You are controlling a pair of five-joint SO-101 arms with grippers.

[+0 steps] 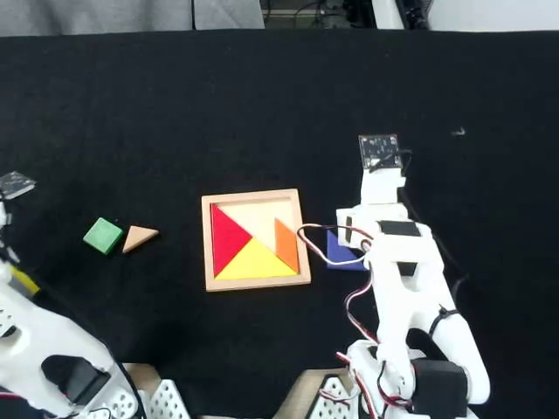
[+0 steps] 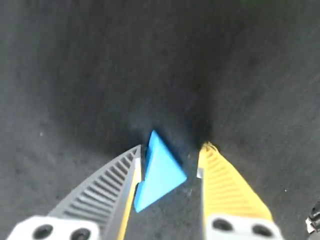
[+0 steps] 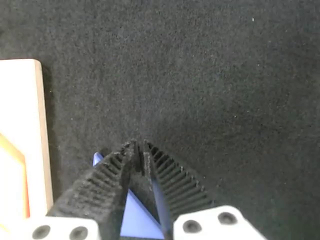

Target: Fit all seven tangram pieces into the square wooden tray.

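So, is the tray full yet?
Not full. The tray holds just a red triangle, yellow triangle and orange parallelogram, bare wood showing beside them; the green square and tan triangle lie outside it.

- Looks like a robotics lab bench, with a black cloth-covered table [image 1: 131, 105]
- White hobby-style arm [image 1: 410, 297] has loose wiring [image 1: 303, 236] hanging off it
- Cables [image 1: 301, 12] bunched behind the far edge

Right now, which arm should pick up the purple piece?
Right, probably. The right tool sits shut over the purple piece beside the tray, while the left tool is open around a blue triangle.
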